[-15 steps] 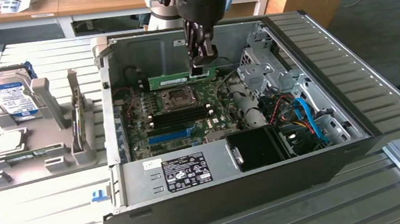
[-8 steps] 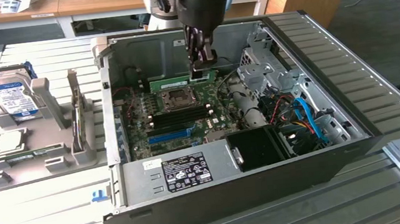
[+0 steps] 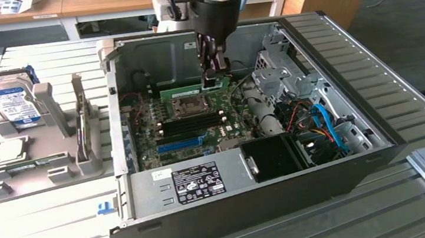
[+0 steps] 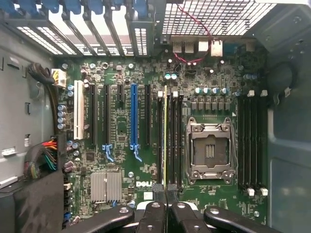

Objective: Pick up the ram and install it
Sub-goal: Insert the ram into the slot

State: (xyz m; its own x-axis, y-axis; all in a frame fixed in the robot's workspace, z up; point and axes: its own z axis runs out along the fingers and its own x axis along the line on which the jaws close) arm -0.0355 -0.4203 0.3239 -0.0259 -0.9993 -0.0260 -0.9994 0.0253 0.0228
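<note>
Inside an open computer case [image 3: 238, 211], the gripper [image 3: 213, 83] clenches the green ram [image 3: 182, 91] between its jaws, on edge over the motherboard [image 3: 151, 143] beside the processor socket [image 3: 188, 105].

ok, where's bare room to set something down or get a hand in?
Bare table at the exterior view's near edge, bordering the fixture and case; also the strip on the exterior view's right of the case. Inside is crowded: fingers hold the ram over the motherboard, cables beside it.
</note>
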